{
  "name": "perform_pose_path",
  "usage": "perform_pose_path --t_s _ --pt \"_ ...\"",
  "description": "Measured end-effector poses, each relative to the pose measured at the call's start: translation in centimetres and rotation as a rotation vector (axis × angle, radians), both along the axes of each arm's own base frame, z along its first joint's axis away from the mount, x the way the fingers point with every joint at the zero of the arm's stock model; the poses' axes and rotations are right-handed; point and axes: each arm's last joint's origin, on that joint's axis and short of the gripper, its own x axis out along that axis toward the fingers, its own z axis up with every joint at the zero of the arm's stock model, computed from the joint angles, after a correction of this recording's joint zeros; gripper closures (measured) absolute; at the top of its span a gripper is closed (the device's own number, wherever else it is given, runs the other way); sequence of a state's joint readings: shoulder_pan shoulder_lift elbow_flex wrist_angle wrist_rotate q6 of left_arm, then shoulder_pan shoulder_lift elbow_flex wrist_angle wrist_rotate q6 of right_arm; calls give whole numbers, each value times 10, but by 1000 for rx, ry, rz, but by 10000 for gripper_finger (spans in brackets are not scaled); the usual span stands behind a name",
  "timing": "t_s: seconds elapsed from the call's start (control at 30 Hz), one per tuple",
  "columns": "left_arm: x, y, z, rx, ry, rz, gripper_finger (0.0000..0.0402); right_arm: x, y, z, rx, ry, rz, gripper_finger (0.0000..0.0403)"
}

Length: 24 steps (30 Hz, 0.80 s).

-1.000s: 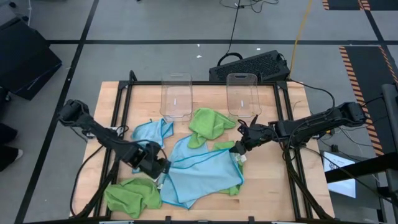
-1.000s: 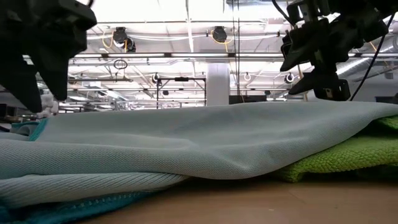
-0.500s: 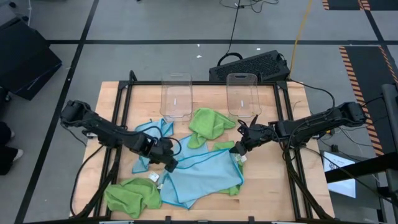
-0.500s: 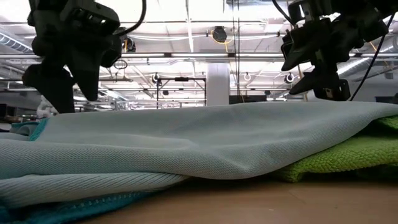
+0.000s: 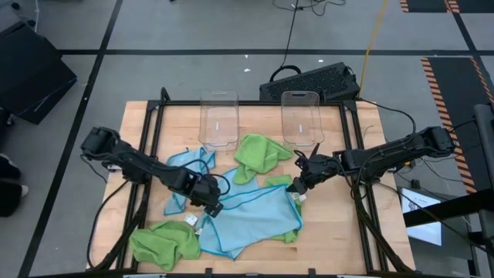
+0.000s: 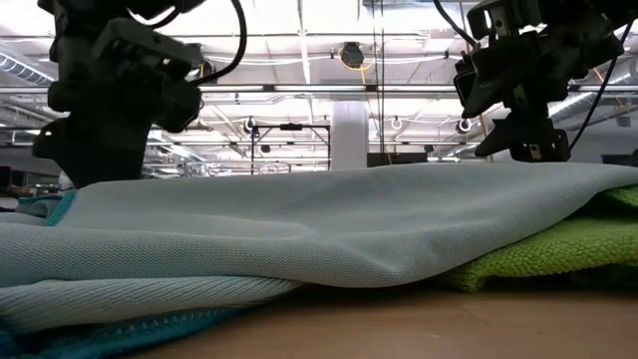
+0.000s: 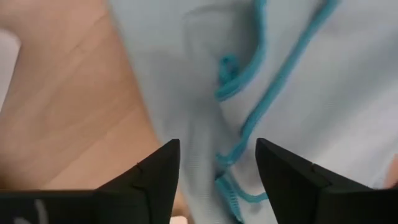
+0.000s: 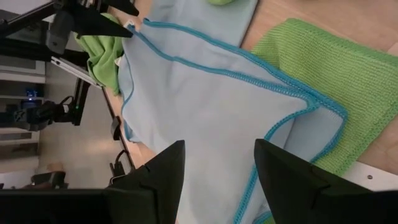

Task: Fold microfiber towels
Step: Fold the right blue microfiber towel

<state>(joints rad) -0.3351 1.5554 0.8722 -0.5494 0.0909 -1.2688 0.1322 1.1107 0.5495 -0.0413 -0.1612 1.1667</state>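
A light blue microfiber towel [image 5: 255, 220] lies spread in the table's middle, its right part resting on a lime green towel [image 8: 311, 68]. My left gripper [image 5: 211, 204] points steeply down at the blue towel's left edge, open. Its fingers [image 7: 155, 180] stand on either side of a teal-hemmed fold [image 7: 230, 155]. My right gripper [image 5: 296, 184] hangs open above the towel's right corner [image 8: 323, 109], clear of the cloth in the low view [image 6: 518, 130]. My left gripper stands astride the blue towel's hemmed left edge [image 7: 227, 168], coming from above with its fingers apart. Whether the fingers touch the cloth I cannot tell.
A second blue towel [image 5: 189, 166] lies crumpled at the left. One green towel [image 5: 261, 154] is bunched at the far middle and another [image 5: 164, 241] at the near left corner. Two clear plastic bins [image 5: 219, 120] [image 5: 301, 117] stand at the far edge.
My left gripper has moved toward the table's right, over the blue towel's left edge. It has come down and rolled about its own axis. The towels and my right gripper have stayed where they were.
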Motion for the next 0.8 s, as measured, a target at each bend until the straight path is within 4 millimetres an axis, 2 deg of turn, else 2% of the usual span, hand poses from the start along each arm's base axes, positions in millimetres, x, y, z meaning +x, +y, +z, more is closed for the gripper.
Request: perform_pose_path --t_s 0.33,0.43,0.53,0.73,0.8 --pt "3 -3 -2 -63 4 -4 175 0 -1 0 -7 -1 1 218" --pt "2 -4 -2 -86 12 -21 187 0 -2 0 -13 -4 2 218" --pt "2 -6 -2 -80 4 -57 234 0 -3 0 -19 -6 3 218" --pt "2 -6 -1 -75 -12 -96 381 0 -3 0 -22 -6 6 218" --pt "3 -6 -1 -78 -19 -95 390 0 -3 0 -22 -7 6 218"
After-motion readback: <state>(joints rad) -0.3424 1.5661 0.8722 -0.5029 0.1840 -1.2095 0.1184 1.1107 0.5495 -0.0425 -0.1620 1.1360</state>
